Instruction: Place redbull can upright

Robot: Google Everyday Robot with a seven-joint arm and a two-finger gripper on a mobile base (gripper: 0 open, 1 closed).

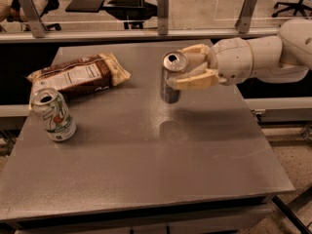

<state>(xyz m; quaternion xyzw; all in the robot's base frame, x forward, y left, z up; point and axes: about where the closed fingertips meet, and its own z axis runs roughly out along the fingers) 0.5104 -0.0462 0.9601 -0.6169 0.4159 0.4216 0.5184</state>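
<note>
Here the gripper holds the upright redbull can clamped between its fingers, above the table.

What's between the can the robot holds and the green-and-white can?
Just bare table, in the camera view. The hand, above the table's far right part, grips the redbull can; the snack bag lies farther back.

Slim redbull can — upright, top open — held aloft in gripper.

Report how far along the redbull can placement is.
Done: the claw grips the redbull can, upright. In hand: the can hangs above the table, right of centre, apparently clear of it. Left: lower it onto the surface and release.
</note>
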